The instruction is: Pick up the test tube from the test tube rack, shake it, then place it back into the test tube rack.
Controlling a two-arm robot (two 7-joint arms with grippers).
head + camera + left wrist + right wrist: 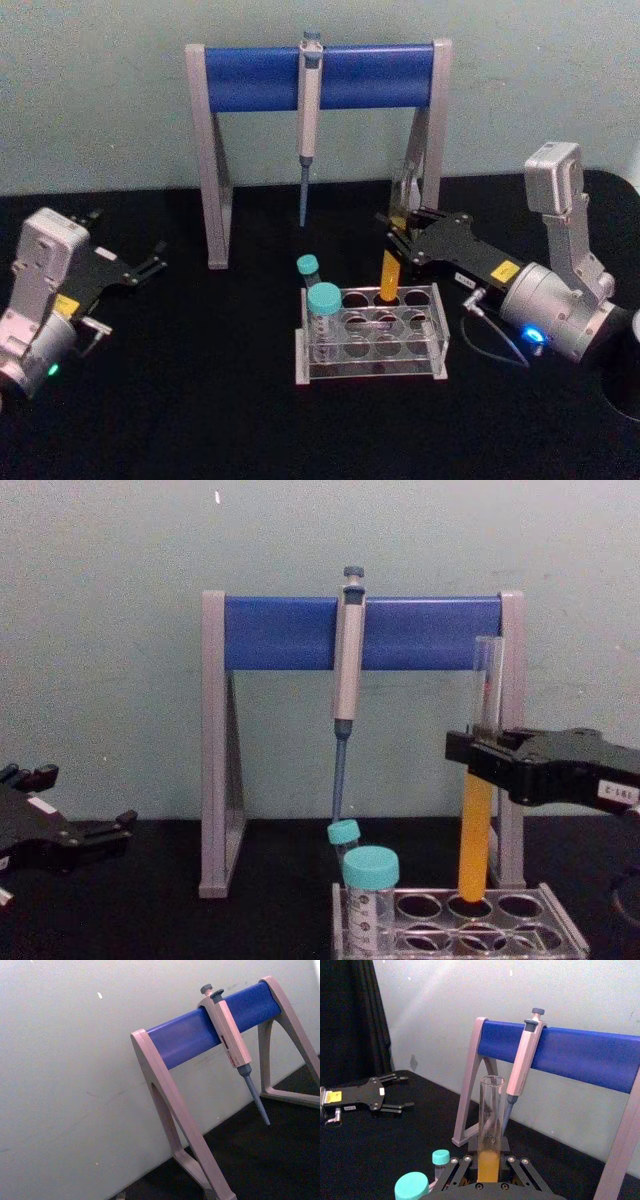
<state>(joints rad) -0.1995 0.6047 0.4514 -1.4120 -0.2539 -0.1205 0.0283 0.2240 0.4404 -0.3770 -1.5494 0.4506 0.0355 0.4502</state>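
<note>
The test tube (476, 830), tall clear glass with orange-yellow liquid in its lower half, stands nearly upright. Its bottom end is at the mouth of a back-row hole of the clear test tube rack (565, 928). My right gripper (481, 752) is shut on the tube at mid-height, reaching in from the right. In the head view the right gripper (395, 240) holds the tube (389, 280) over the rack (372, 372). The right wrist view sees the tube (490, 1125) from the side. My left gripper (150, 262) rests open at the far left of the table, well away from the rack.
Two teal-capped tubes (323, 298) (307, 265) stand at the rack's left end. Behind the rack is a grey-and-blue pipette stand (250, 78) with a pipette (309, 110) hanging from its bar. A black cloth covers the table.
</note>
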